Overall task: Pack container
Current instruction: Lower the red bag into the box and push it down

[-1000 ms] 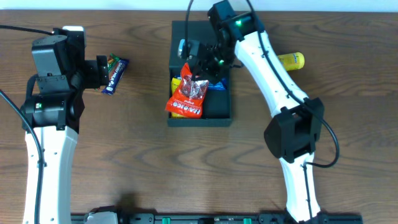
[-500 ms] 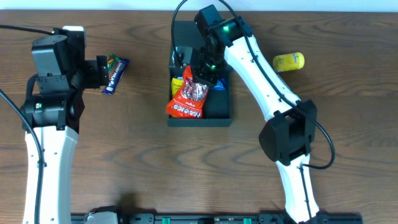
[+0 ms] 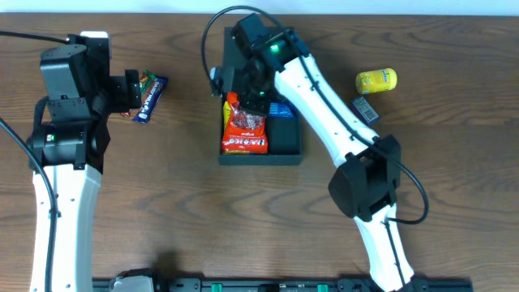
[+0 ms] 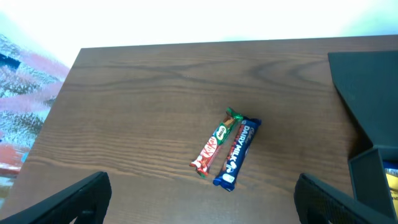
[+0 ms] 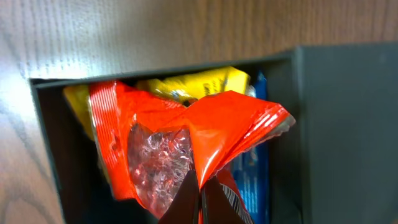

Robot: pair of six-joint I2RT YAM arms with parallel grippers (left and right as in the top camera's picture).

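Note:
The dark teal container (image 3: 285, 149) stands open at the table's top middle; it also shows in the right wrist view (image 5: 329, 124). My right gripper (image 3: 247, 91) is shut on a red snack bag (image 3: 245, 130), which now lies inside the container on its left side. In the right wrist view the fingers (image 5: 202, 199) pinch the bag's edge (image 5: 186, 137) over a yellow packet (image 5: 199, 83) and a blue packet (image 5: 255, 180). My left gripper (image 3: 122, 93) is open and empty, just left of two candy bars, red (image 4: 214, 144) and blue (image 4: 237, 153).
A yellow tube-shaped item (image 3: 376, 79) and a small dark packet (image 3: 365, 109) lie on the table right of the container. The container's lid flap (image 4: 367, 93) shows at the right edge of the left wrist view. The candy bars (image 3: 149, 94) lie at the left.
My right arm has swung left and lowered the red bag from hanging over the container's front-left edge to lying inside it. The dark packet is now uncovered. The left arm has not moved.

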